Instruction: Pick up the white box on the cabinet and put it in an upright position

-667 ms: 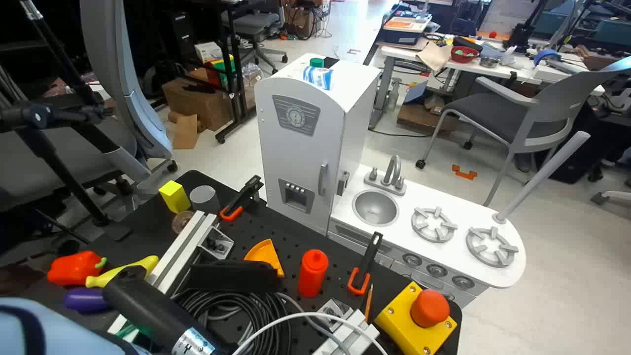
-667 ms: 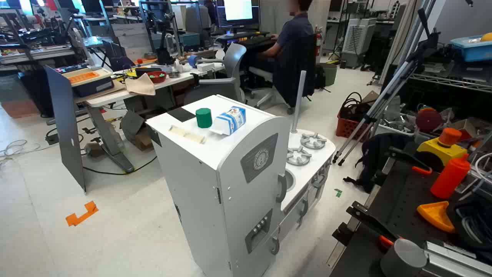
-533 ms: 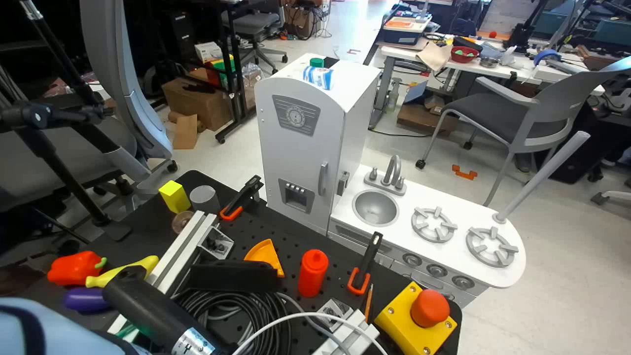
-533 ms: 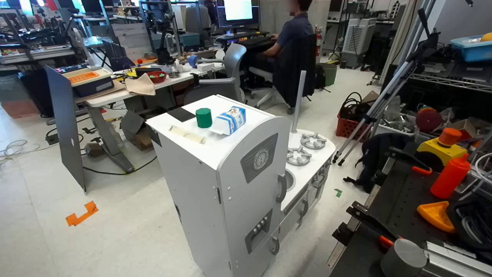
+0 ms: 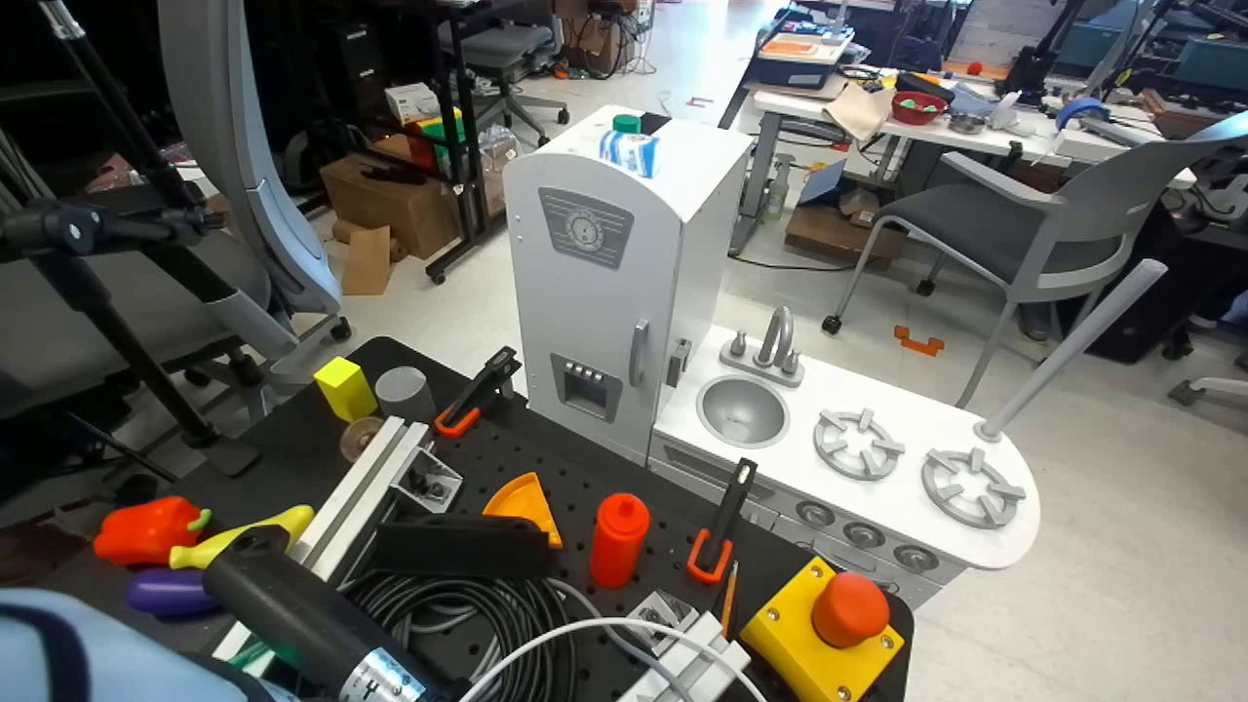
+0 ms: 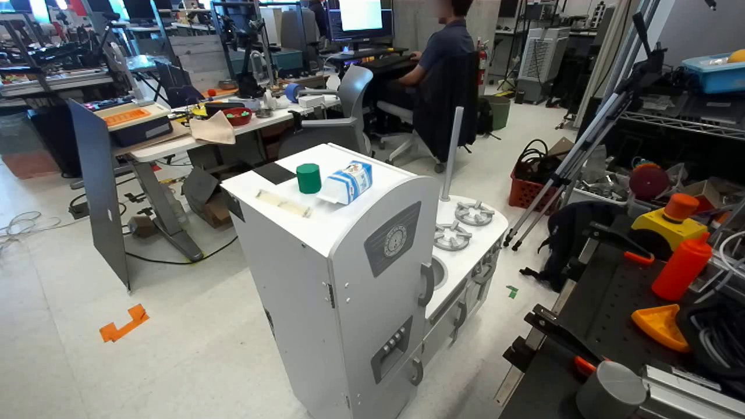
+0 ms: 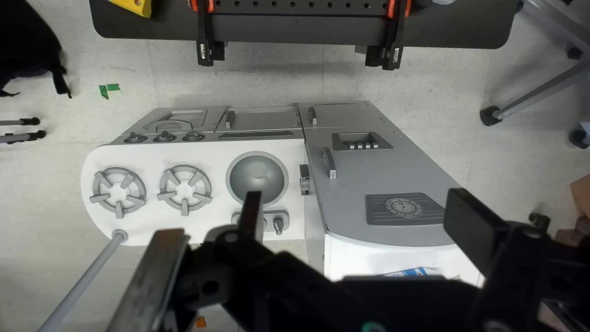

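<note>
The white box, a small white carton with blue bands, lies on its side on top of the cabinet. It shows in both exterior views (image 5: 630,152) (image 6: 353,181). In the wrist view only a strip of the white box (image 7: 411,272) shows above the dark gripper body, which hides the rest. The cabinet is a tall white and grey tower (image 5: 609,297) (image 6: 291,273), and its grey front shows in the wrist view (image 7: 368,184). My gripper (image 7: 355,205) is open with nothing between its fingers. It is above the cabinet and out of both exterior views.
A green cylinder (image 6: 308,178) stands beside the box on the cabinet top, near pale strips (image 6: 283,203). The low counter (image 5: 809,429) with faucet, burners and a grey upright pole (image 6: 453,154) joins the cabinet. A black table (image 7: 299,27) with clamps stands in front.
</note>
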Controlling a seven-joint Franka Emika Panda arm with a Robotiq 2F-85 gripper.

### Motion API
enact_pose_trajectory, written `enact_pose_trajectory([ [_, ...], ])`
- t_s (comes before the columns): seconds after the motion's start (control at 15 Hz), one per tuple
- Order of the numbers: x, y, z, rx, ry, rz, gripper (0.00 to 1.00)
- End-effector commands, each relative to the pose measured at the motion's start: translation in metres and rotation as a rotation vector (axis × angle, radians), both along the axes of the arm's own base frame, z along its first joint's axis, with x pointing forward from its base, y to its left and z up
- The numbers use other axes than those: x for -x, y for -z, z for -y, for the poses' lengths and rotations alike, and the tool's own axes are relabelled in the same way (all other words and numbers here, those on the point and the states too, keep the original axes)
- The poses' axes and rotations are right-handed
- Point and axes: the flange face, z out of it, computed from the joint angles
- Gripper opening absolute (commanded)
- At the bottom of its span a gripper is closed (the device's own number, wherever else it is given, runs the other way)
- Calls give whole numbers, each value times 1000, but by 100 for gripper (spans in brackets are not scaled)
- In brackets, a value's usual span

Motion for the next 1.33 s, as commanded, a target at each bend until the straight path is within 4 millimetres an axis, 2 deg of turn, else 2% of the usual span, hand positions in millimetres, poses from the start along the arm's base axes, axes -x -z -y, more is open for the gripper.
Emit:
enact_pose_trajectory([
  [0.0,0,-1,0,0,0,-1,100],
  [0.33,0,-1,0,0,0,-1,100],
  [0.53,-16,11,-7,-72,80,-35,100],
  [0.8,-50,31,-20,-202,247,-67,100],
  [1.27,-138,65,-44,-291,517,1,100],
])
